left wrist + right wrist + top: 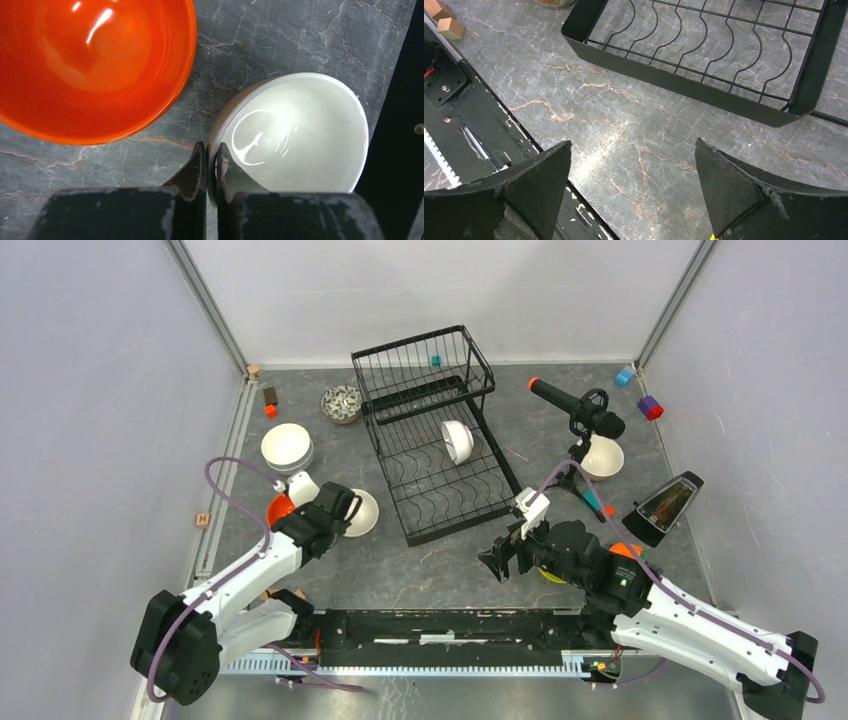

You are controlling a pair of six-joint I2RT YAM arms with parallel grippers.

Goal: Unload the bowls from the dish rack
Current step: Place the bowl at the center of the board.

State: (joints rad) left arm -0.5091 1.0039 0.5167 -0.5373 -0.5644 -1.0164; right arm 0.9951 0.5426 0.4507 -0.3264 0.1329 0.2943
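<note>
The black wire dish rack (430, 430) stands at the middle back, and its front rail also shows in the right wrist view (684, 85). One white bowl (458, 440) stands on edge in its lower tray. My left gripper (345, 508) is shut on the rim of a cream bowl (366, 514) left of the rack. In the left wrist view the fingers (197, 165) pinch that bowl's (295, 135) rim, next to an orange bowl (95, 65). My right gripper (497, 562) is open and empty above bare table in front of the rack, as its wrist view (634, 150) shows.
Off the rack stand stacked white bowls (287, 447), a dark-patterned bowl (341, 403) and a white bowl (603, 457) at the right. A black microphone on a tripod (580, 410), a black wedge-shaped device (662, 508) and coloured blocks (650, 407) stand at the right.
</note>
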